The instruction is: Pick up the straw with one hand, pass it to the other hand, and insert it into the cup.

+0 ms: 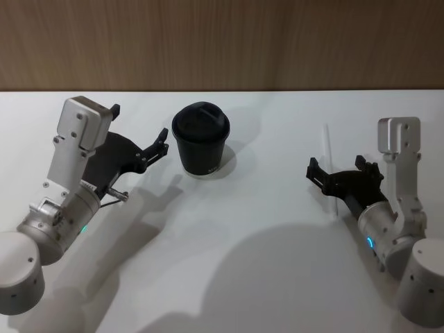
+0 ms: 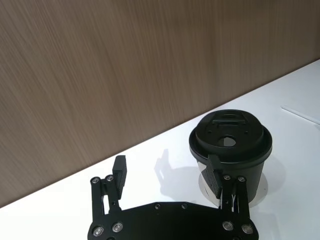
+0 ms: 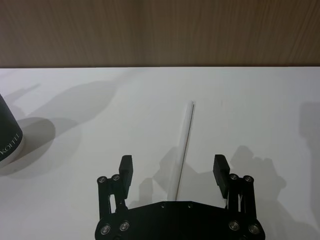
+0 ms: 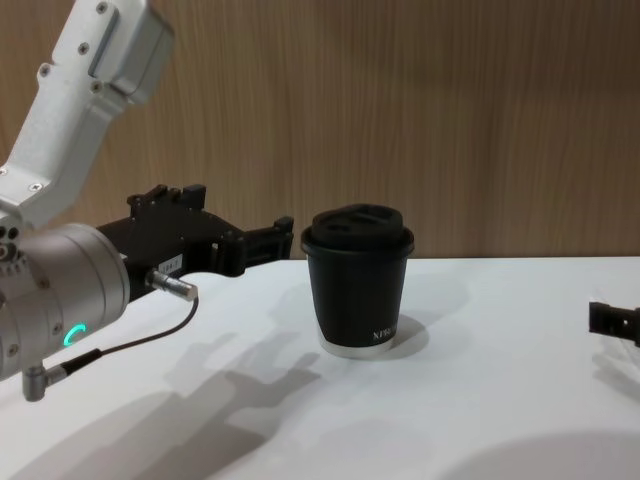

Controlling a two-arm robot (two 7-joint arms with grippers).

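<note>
Left gripper (image 1: 142,125) is nearest us, over the counter's (image 1: 263,229) left side, wide open and holding nothing. The left wrist view puts one fingertip (image 2: 214,165) just beside the cup (image 1: 201,142); we can't tell if they touch. The cup stands upright mid-counter, toward the back edge. Its lid (image 2: 210,142) hole shows from the left wrist, its lettering from the chest. The straw (image 1: 328,149) lies flat on the right side. Right gripper (image 1: 336,164) hovers there, wide open and empty; in the right wrist view the straw runs between its fingers (image 3: 126,167), clear of both.

We see a white table (image 1: 263,277) bearing the cup (image 1: 200,142), upright just beyond the left gripper (image 1: 139,123), and the straw (image 1: 328,146), flat between the right gripper's (image 1: 336,166) spread fingers.
</note>
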